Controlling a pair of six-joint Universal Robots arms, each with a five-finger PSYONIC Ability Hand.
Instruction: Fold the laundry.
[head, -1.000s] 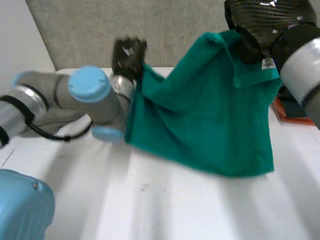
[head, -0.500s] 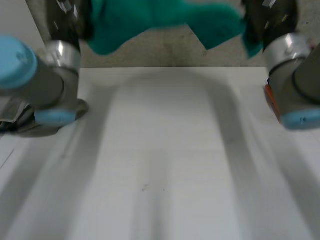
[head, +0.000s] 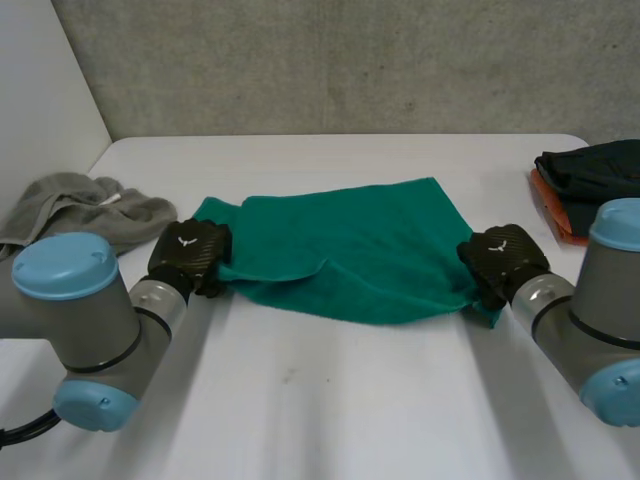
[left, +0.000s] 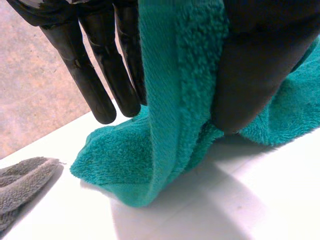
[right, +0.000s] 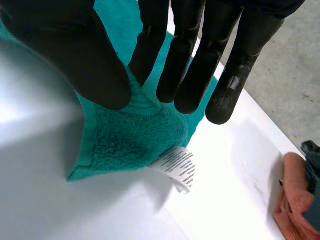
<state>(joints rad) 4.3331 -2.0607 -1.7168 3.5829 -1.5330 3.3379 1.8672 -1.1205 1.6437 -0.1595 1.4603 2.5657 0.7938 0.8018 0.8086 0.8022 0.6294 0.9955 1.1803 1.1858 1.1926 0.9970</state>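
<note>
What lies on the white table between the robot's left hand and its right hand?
In the head view, the teal terry towel spans the whole stretch; the left hand pinches one end, the right hand the other.

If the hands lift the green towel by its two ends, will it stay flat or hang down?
Probably floppy: the green towel lies wrinkled, one edge folded over, between the left hand and right hand. Its looped pile looks grippy, so a pinch should hold.
</note>
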